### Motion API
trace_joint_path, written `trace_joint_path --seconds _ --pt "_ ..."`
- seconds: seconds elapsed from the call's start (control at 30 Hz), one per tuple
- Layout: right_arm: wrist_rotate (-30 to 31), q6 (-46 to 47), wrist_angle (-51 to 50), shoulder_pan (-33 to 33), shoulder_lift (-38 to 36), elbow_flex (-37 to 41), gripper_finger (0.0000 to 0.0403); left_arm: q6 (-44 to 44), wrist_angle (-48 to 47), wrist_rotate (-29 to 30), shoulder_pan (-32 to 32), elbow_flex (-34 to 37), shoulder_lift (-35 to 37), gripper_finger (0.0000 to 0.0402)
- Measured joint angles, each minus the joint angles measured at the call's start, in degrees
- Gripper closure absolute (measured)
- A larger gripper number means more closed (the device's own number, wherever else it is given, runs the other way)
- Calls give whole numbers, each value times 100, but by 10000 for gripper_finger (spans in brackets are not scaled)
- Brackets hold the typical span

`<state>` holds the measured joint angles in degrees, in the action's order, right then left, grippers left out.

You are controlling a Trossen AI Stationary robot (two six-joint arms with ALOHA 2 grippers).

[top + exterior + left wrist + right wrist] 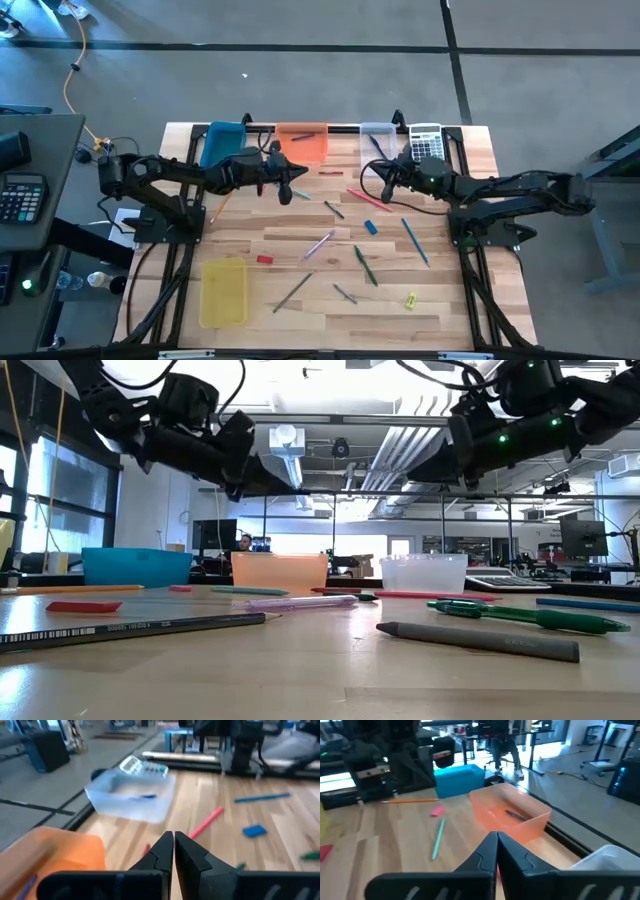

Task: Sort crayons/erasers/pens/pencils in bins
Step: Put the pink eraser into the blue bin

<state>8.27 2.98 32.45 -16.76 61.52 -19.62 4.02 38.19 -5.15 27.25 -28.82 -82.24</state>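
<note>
**Four bins out, both claws empty and closed above the worktop**

Three bins line the far edge: blue bin (222,141), orange bin (302,142) and clear bin (377,140). The orange bin holds one dark stick (515,814); the clear bin holds a blue pen (145,796). The yellow bin (223,291) sits alone near the front left corner.

Loose items are scattered over the middle of the worktop (440,300): a green pen (365,266), a blue pen (414,240), a teal pen (437,838), a red pencil (368,200), a pinkish pencil (319,244), a dark grey pencil (292,292), a grey crayon (478,641), a blue eraser block (371,227), a red eraser (264,259) and a pink eraser (437,811).

Left claw (173,851) hovers in front of the orange bin, fingers pressed together, gripping nothing. Right claw (496,851) hovers in front of the clear bin, fingers likewise together and empty.

A grey calculator (426,141) lies beside the clear bin, at the far right corner.
</note>
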Motion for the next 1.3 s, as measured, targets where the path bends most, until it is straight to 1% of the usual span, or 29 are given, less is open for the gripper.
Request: trace_joint_path --seconds 0.2,0.33,0.53,0.7,0.87,0.9,1.0,1.03,1.07,1.13,1.23,1.3 --pt "0 -6 283 305 0 2 403 277 -982 -2 -213 -304 0 394" --pt "73 -48 299 500 0 2 403 370 -1655 55 -370 -547 0 394" --pt "121 -310 297 569 0 2 403 366 -2111 68 -495 -715 0 394" --pt "129 -492 297 561 0 2 403 266 -2261 84 -490 -739 0 394" --pt "229 -647 331 495 4 2 403 263 -2212 98 -468 -739 0 394" --pt "253 -648 356 457 4 2 403 228 -2163 222 -470 -739 0 394" --pt "269 -640 338 331 4 0 403 -101 -2150 986 -449 -741 0 394" --pt "269 -596 341 276 4 0 403 -305 -2187 1122 -412 -741 0 395" --pt "267 -518 347 220 4 0 403 -575 -2214 1141 -372 -741 0 397" --pt "373 -257 329 89 4 0 403 -1075 -2209 1032 -298 -741 0 400" --pt "684 256 179 -62 4 0 403 -1219 -2236 968 -254 -741 0 401" --pt "721 564 152 -90 4 0 403 -1210 -2294 937 -254 -741 39 401"
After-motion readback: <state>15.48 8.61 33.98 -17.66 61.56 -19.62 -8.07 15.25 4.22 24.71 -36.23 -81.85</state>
